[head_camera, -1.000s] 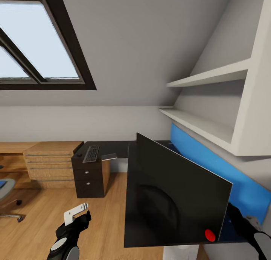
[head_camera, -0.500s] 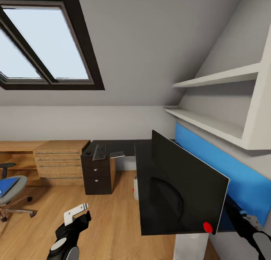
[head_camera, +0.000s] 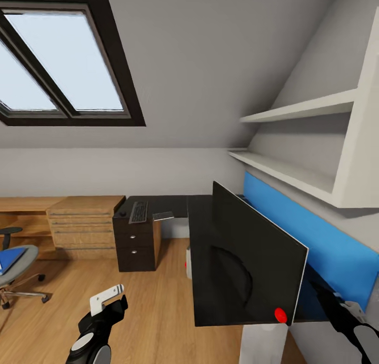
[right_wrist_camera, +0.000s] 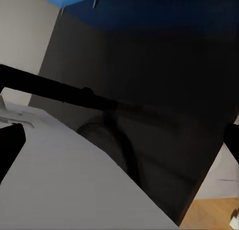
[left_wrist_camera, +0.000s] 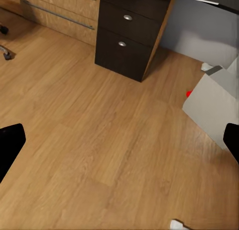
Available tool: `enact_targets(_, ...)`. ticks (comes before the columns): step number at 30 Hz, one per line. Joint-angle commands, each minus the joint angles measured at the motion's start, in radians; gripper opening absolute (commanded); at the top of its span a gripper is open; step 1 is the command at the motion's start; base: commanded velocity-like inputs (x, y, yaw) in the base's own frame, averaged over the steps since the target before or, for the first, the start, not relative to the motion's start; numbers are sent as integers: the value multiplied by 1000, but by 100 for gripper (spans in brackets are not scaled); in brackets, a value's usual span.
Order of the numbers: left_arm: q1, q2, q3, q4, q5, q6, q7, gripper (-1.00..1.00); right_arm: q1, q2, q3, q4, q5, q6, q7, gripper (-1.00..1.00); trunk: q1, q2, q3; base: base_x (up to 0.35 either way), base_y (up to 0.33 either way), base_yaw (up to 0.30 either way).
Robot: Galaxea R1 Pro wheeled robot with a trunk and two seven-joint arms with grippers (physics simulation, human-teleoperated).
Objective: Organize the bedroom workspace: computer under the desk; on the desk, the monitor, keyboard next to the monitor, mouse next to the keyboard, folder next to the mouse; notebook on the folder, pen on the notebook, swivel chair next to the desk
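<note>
Monitor (head_camera: 247,259) stands on desk (head_camera: 168,203), keyboard (head_camera: 138,212) beyond.

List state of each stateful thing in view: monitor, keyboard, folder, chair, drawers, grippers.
monitor: standing on the desk, screen dark.
keyboard: flat on the desk's far end.
folder: lying on the swivel chair seat.
desk drawers: shut.
left gripper: open, empty, over the floor.
right gripper: behind the monitor; grip cannot be told.
</note>
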Motion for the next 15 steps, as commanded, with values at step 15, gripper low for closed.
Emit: enact_targets(15,0,1,-42,20,6,3,6,100,0,5,1,-3,-11,9,0,100,1,-1,0,119,-32,0)
